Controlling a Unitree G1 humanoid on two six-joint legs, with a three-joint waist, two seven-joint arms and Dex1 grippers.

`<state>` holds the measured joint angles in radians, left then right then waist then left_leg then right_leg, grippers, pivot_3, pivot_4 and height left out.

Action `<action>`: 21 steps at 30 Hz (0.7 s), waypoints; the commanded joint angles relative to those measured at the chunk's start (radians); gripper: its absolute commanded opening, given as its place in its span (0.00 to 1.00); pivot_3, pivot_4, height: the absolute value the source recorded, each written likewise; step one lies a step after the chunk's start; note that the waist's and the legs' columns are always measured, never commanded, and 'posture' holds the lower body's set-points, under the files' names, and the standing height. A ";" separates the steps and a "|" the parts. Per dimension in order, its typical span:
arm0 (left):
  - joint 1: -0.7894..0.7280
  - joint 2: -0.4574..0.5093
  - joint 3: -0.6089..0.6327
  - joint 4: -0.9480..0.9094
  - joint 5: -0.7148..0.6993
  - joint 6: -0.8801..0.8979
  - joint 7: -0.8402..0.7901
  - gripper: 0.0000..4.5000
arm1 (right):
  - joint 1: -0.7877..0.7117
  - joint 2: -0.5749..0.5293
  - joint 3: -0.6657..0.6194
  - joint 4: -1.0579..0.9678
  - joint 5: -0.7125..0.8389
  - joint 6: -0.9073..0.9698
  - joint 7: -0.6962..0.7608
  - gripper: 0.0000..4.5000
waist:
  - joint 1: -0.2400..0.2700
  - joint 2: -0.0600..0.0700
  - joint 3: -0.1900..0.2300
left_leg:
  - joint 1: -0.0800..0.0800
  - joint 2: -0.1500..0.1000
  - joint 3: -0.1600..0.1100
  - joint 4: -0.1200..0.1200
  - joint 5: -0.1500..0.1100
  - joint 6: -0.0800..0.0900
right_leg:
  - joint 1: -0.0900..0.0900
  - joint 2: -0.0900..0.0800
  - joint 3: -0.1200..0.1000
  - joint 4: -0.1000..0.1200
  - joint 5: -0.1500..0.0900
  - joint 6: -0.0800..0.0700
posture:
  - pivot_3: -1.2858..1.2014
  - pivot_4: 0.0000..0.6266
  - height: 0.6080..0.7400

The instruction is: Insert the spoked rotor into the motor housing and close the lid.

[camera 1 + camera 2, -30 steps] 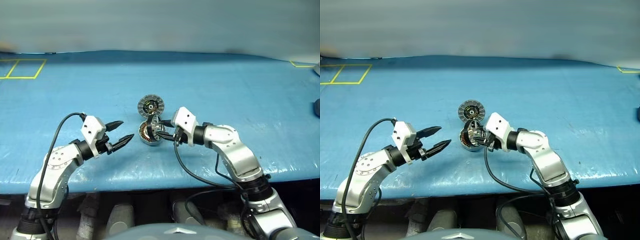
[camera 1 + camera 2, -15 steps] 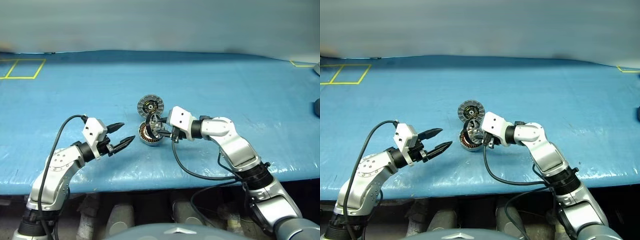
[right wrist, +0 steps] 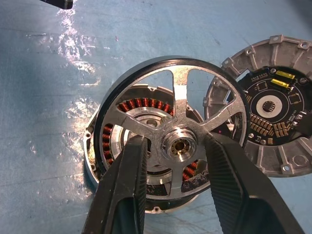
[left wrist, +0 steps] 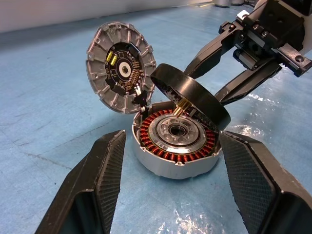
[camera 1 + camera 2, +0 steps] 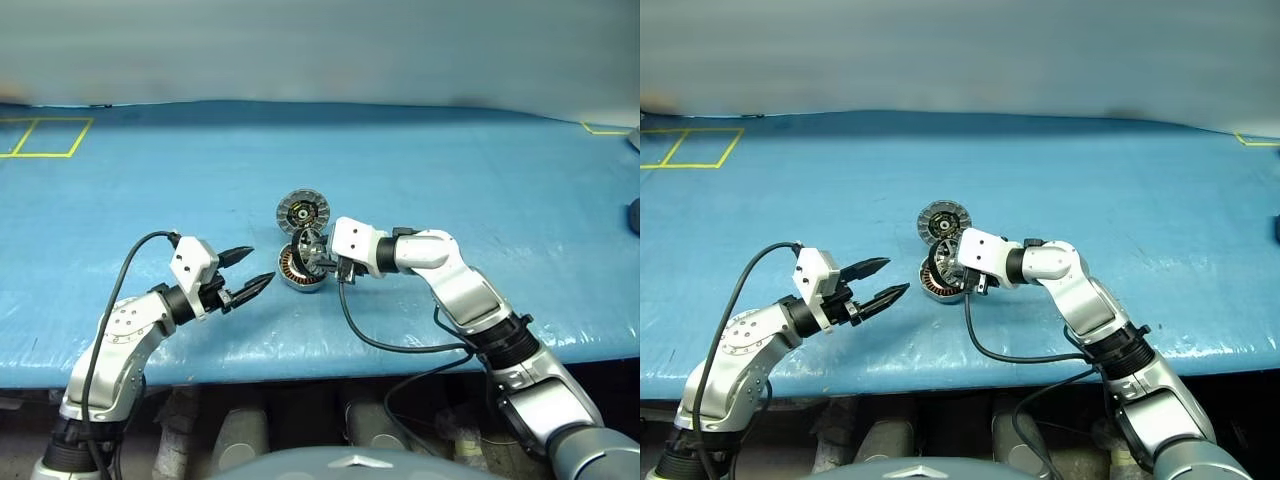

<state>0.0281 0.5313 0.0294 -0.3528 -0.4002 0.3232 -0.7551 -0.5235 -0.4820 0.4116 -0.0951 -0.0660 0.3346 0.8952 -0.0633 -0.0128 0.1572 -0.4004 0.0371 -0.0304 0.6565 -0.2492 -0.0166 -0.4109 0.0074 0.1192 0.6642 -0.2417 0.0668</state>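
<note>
The motor housing (image 4: 175,142), a silver cup with copper windings, sits on the blue table. Its lid (image 4: 121,66) stands open at the far side, inner face showing. The spoked rotor (image 3: 181,92) hangs tilted just above the housing, one edge low near the windings. My right gripper (image 3: 176,140) is shut on the rotor, with a finger on each side of its hub. My left gripper (image 5: 258,263) is open and holds nothing, a little to the left of the housing (image 5: 296,272), pointing at it.
The blue table (image 5: 480,180) stretches wide on all sides, its front edge close below both arms. Yellow tape squares (image 5: 45,137) mark the far left corner. A dark object (image 5: 634,215) lies at the right edge.
My right wrist has rolled, tipping the rotor from nearly upright to lean further over the housing. The left arm has kept still.
</note>
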 commanded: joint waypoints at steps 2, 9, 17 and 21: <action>-0.008 0.002 0.008 -0.032 -0.008 -0.007 0.003 0.73 | -0.015 -0.009 0.000 -0.024 -0.004 -0.014 0.022 0.32 | 0.000 0.000 0.000 | 0.000 0.000 0.000 0.000 0.000 0.000 | 0.000 0.000 0.000 0.000 0.000 0.000 | 0.52 0.24 1.00; -0.009 -0.002 -0.002 -0.028 -0.005 -0.009 0.003 0.73 | -0.036 -0.025 -0.005 -0.031 -0.012 -0.015 0.049 0.32 | 0.001 0.000 0.000 | 0.000 0.000 0.000 0.000 0.000 0.000 | 0.000 0.000 0.000 0.000 0.000 0.000 | 0.52 0.24 1.00; -0.012 0.003 -0.004 -0.022 -0.001 -0.012 0.000 0.73 | -0.038 -0.034 0.028 0.011 -0.048 -0.033 0.069 0.32 | 0.001 0.000 0.000 | 0.000 0.000 0.000 0.000 0.000 0.000 | 0.000 0.000 0.000 0.000 0.000 0.000 | 0.52 0.24 1.00; -0.009 0.003 -0.004 -0.023 -0.001 -0.011 0.000 0.73 | -0.040 -0.023 0.035 0.023 -0.062 -0.047 0.067 0.32 | 0.000 0.000 0.000 | 0.000 0.000 0.000 0.000 0.000 0.000 | 0.000 0.000 0.000 0.000 0.000 0.000 | 0.52 0.24 1.00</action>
<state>0.0234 0.5313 0.0193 -0.3527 -0.3978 0.3232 -0.7534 -0.5586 -0.5048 0.4325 -0.0815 -0.1145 0.3013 0.9592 -0.0636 -0.0128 0.1571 -0.4002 0.0372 -0.0305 0.6566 -0.2492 -0.0166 -0.4108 0.0077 0.1191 0.6642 -0.2417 0.0668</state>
